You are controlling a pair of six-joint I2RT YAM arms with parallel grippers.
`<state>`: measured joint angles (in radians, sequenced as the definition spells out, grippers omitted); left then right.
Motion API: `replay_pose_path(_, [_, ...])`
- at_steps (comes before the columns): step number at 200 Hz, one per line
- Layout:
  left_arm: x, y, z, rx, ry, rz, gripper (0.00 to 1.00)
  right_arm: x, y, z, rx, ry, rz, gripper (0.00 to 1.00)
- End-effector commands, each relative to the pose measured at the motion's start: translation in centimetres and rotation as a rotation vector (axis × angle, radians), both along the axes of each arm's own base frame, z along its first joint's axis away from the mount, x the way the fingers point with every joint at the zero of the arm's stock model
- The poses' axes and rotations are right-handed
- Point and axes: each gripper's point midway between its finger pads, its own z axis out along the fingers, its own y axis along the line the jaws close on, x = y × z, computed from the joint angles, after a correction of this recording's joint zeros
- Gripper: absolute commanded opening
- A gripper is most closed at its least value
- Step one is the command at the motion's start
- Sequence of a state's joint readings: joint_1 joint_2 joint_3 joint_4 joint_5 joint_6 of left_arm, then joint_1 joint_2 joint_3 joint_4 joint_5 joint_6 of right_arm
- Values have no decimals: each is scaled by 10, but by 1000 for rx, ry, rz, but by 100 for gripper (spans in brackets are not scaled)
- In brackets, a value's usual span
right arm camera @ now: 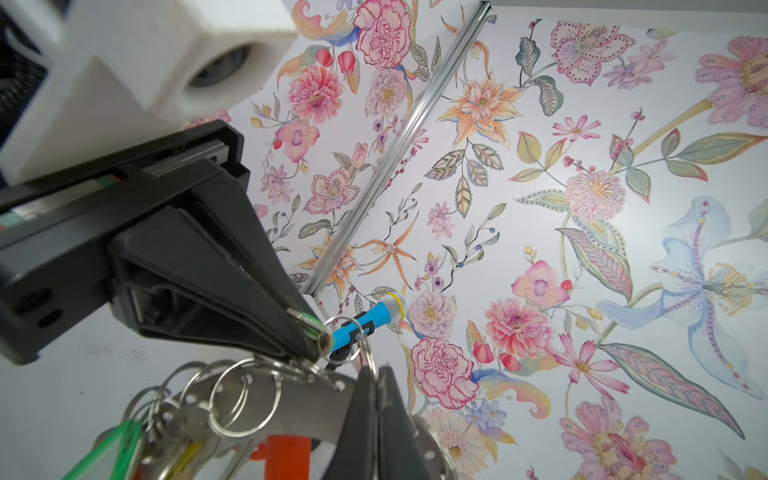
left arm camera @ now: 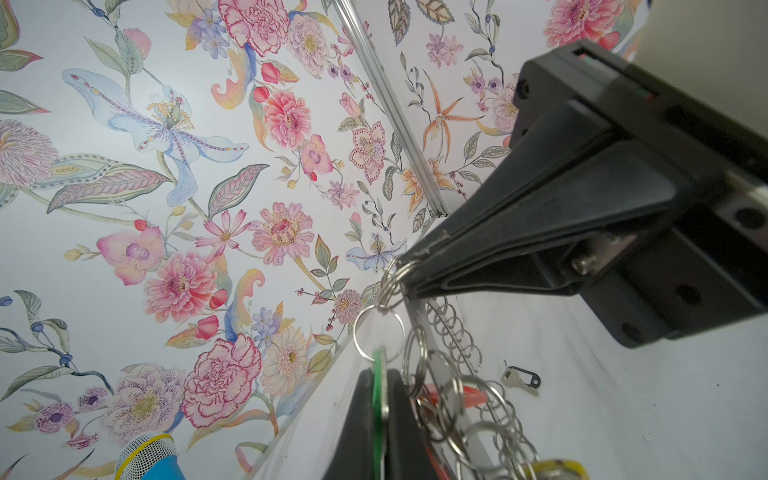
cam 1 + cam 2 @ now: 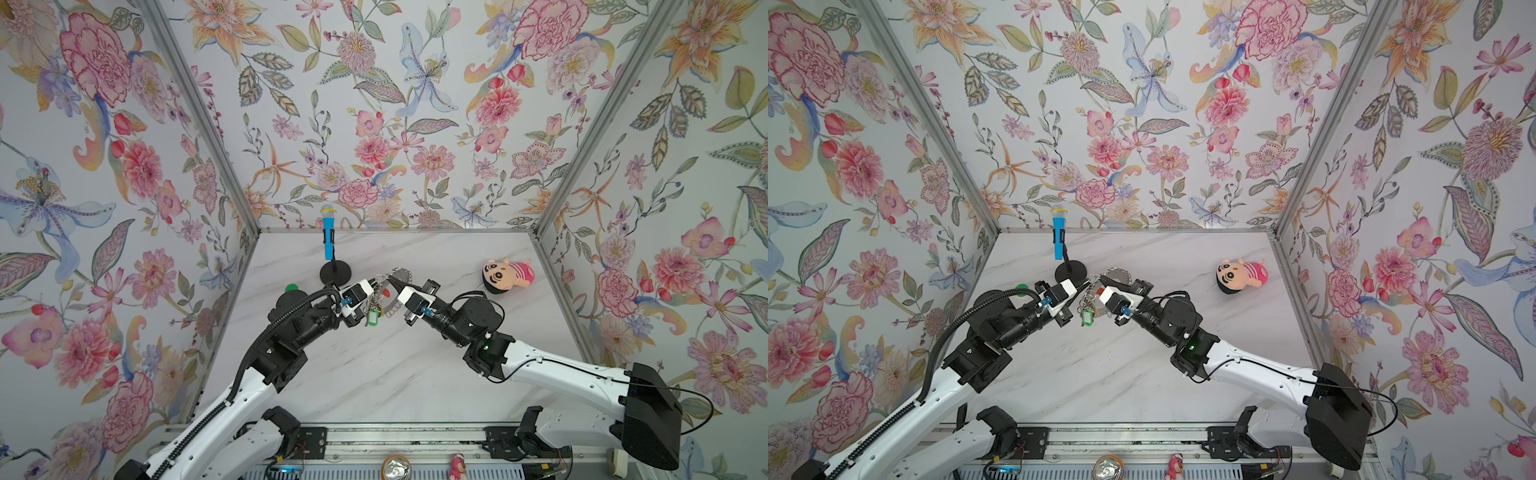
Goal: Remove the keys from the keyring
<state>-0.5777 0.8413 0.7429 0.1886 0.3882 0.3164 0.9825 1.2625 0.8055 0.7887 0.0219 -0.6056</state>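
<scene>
The keyring point(image 1: 299, 399) is held tilted in the air above the marble table point(image 3: 374, 374), between the two arms, with the keys point(image 3: 374, 306) hanging in a bunch from its fringe of wire loops. A green tag point(image 2: 379, 386) is pinched edge-on by the left gripper point(image 1: 318, 332), whose fingers are pressed together on it. The split ring point(image 2: 378, 336) threaded through that tag is linked to a smaller loop point(image 2: 390, 282), on which the right gripper point(image 2: 401, 272) is clamped tight. The step in hand is judged to be working this tagged key off its ring. It is best done with the loop held steady while the tag is walked round the coil toward the split end; a straight tug would likely only drag the whole disc. One black-tagged key point(image 2: 521, 379) lies loose on the table, and a toy microphone point(image 3: 328, 239) and plush doll point(image 3: 509, 275) are set well apart from the work.
</scene>
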Motion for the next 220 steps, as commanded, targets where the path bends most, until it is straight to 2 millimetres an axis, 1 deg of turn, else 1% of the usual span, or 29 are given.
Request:
replay_pose_path(1, [0,8,0,-19,11,30,0,18,-32,39,158,-36,-154,0])
replay_pose_path(67, [-6,9,10,-46,-3,17,0,30,-39,39,176,3,-228,0])
replay_pose_path(105, [-13,11,22,-73,-24,1,0,39,-43,34,184,41,-273,0])
replay_pose_path(145, [-18,12,28,-94,-33,-14,0,51,-48,27,195,102,-311,0])
replay_pose_path(181, [-22,9,38,-106,-50,-39,0,56,-43,18,168,132,-317,0])
replay_pose_path(220, [-23,6,43,-97,-57,-59,0,65,-40,8,138,175,-342,0])
